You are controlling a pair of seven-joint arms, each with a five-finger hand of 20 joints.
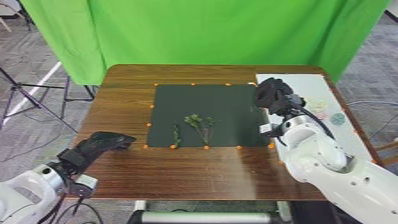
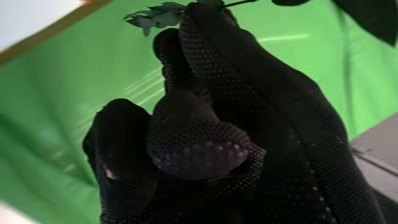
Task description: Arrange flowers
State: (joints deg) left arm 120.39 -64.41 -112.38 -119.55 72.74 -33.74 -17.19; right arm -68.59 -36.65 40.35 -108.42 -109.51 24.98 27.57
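In the head view, my right hand is over the border between the dark mat and the white board. The right wrist view shows that hand pinching a leafy green stem, with small leaves beside the fingertips and a larger dark leaf farther along. On the mat lie a branching green sprig and a thin green stem, side by side near its front edge. My left hand rests, relaxed and holding nothing, above the table left of the mat.
Pale pinkish and yellow items and a bluish-green one lie on the white board, beside my right arm. Small orange markers line the mat's edges. A green curtain hangs behind the brown table.
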